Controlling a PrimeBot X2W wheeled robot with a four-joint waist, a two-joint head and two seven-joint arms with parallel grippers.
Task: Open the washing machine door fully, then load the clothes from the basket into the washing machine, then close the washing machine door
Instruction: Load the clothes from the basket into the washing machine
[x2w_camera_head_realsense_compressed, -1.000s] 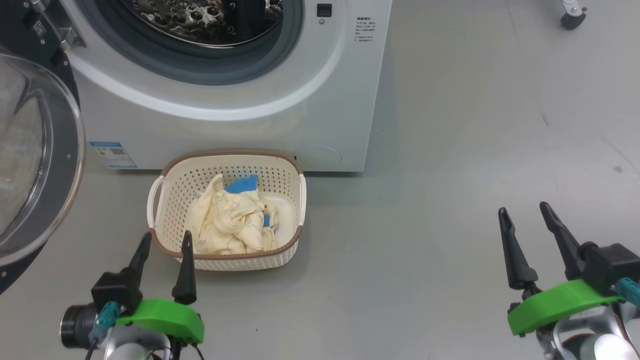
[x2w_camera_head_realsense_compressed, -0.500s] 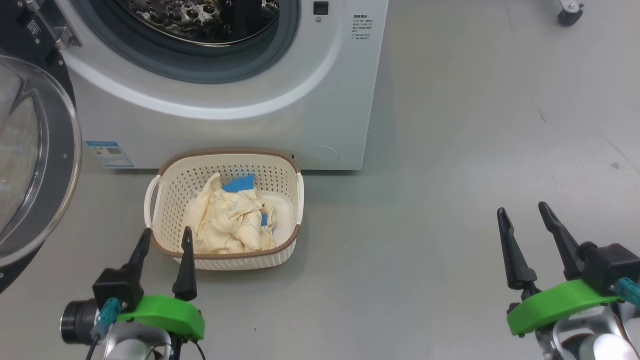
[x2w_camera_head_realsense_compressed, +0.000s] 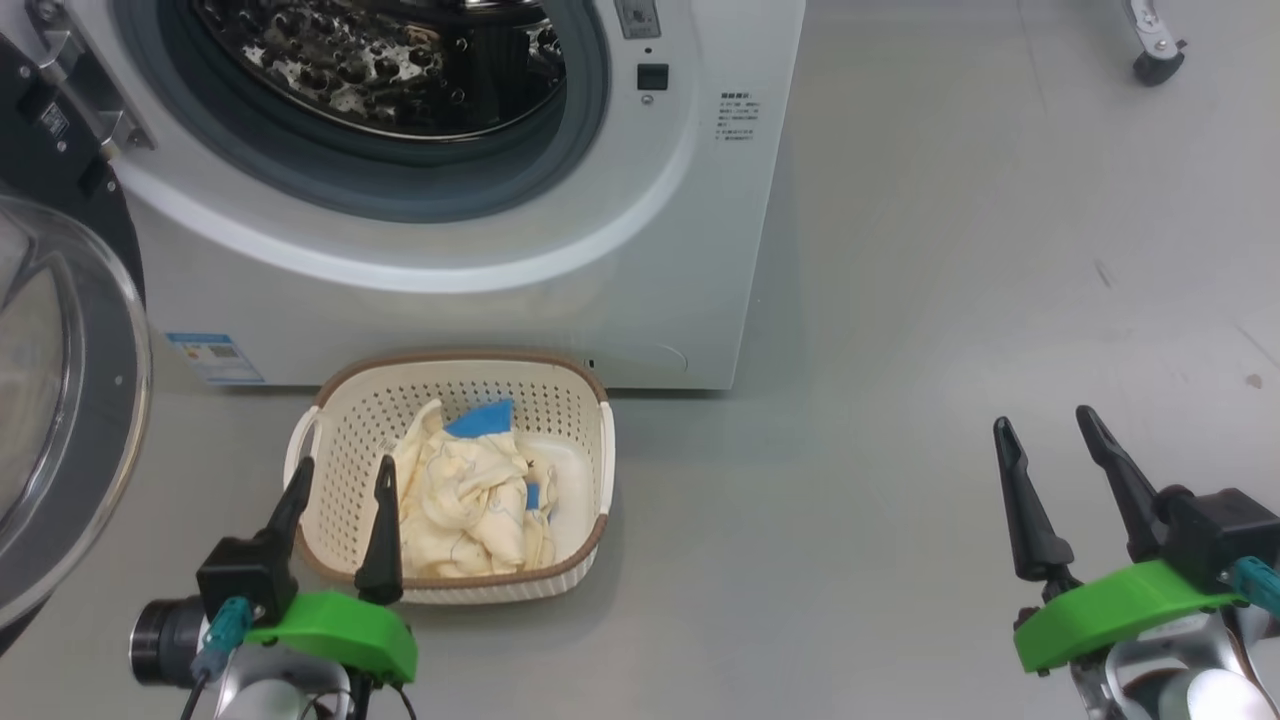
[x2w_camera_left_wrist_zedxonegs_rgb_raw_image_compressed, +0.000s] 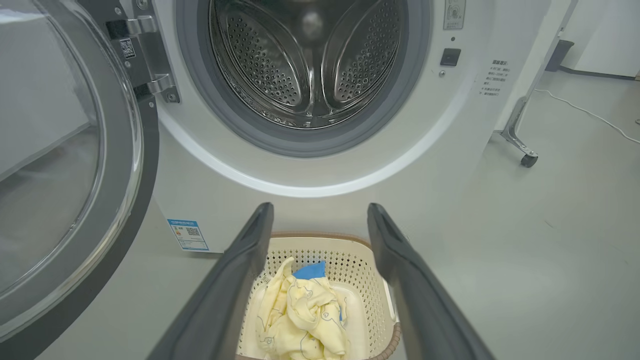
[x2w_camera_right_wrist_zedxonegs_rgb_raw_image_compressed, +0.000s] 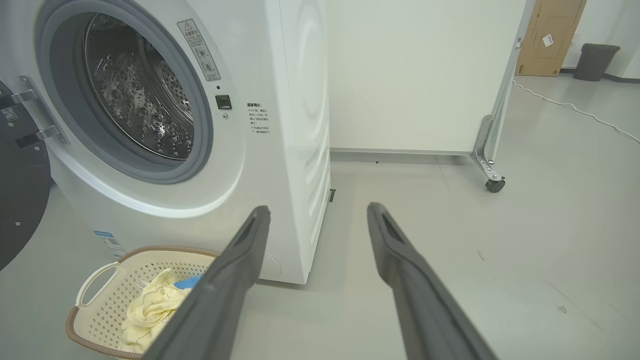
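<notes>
grey floor (x2w_camera_head_realsense_compressed: 950, 300) carries washing machine (x2w_camera_head_realsense_compressed: 480, 290) and basket (x2w_camera_head_realsense_compressed: 570, 560)

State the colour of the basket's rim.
Brown; the basket rim shows best in the head view.

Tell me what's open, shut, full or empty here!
Door: swung wide open.
Drum: empty.
Basket: has the clothes in it.
Clothes: crumpled, not loaded yet.
Left gripper: open, holding nothing.
Right gripper: open, holding nothing.

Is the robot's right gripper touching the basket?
Apart. The head view shows the right gripper open over bare floor, with a wide stretch of it between the gripper and the basket.
</notes>
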